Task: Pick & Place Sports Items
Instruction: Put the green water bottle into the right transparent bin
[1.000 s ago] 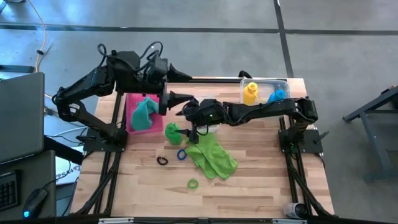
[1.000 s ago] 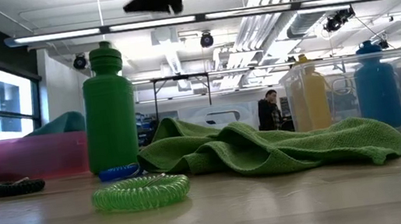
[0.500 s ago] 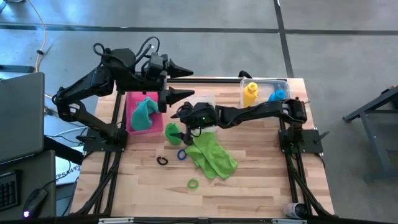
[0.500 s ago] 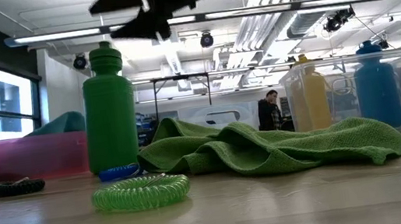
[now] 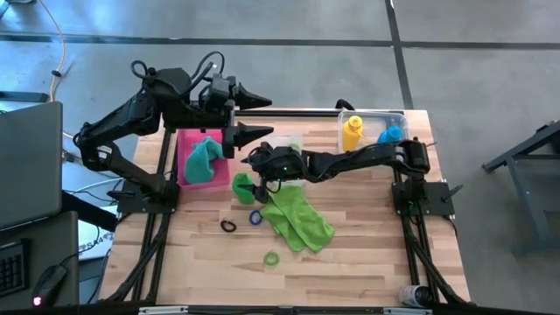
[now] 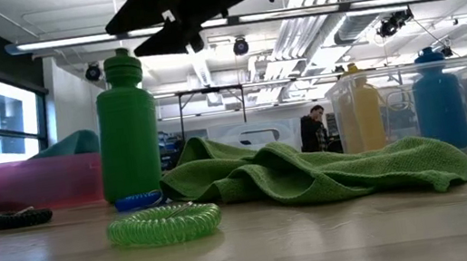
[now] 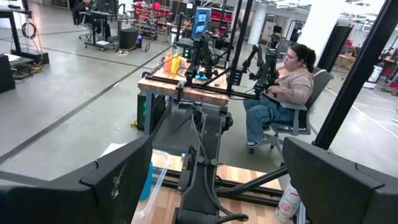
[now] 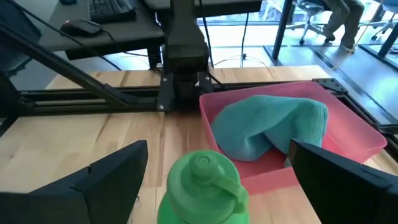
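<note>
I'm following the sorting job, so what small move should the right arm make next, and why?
Probably lower the right gripper straight down around the green bottle. Its fingers stand open on either side of the bottle's cap, and the bottle stands upright on the table beside the pink tray, not yet gripped. The left gripper waits open high up, off to the side of the tray.

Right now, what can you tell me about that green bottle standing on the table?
The green bottle is small, of opaque plastic by its look, with a rounded shoulder and a green cap with a flip spout on top. It stands upright on the wooden table, just in front of the pink tray, with the lime towel lying beside it and a blue ring at its foot. The right gripper hovers open over its cap without touching it.
</note>
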You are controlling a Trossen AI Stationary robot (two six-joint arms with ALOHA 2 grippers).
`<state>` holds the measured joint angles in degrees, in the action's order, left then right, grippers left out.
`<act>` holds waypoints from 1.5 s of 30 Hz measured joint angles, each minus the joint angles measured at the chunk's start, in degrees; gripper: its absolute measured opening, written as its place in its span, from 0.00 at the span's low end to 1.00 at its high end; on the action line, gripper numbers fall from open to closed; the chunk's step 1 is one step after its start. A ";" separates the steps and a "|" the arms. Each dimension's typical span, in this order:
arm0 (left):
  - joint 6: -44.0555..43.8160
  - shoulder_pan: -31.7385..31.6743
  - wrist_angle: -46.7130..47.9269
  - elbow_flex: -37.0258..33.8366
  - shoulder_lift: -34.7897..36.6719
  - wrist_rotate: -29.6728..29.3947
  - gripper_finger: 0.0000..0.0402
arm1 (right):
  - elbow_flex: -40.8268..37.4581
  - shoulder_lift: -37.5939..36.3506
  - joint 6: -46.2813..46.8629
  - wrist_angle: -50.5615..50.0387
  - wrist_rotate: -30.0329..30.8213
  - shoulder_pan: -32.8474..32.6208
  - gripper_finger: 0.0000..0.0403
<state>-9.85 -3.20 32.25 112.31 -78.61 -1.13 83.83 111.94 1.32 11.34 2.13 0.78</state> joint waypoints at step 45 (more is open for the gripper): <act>0.00 0.01 -0.02 0.00 0.00 0.00 0.88 | 0.07 7.50 3.17 6.13 -2.69 0.37 0.95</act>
<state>-9.85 -3.19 32.23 112.31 -78.61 -1.13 83.90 119.44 4.49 17.47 -0.56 1.15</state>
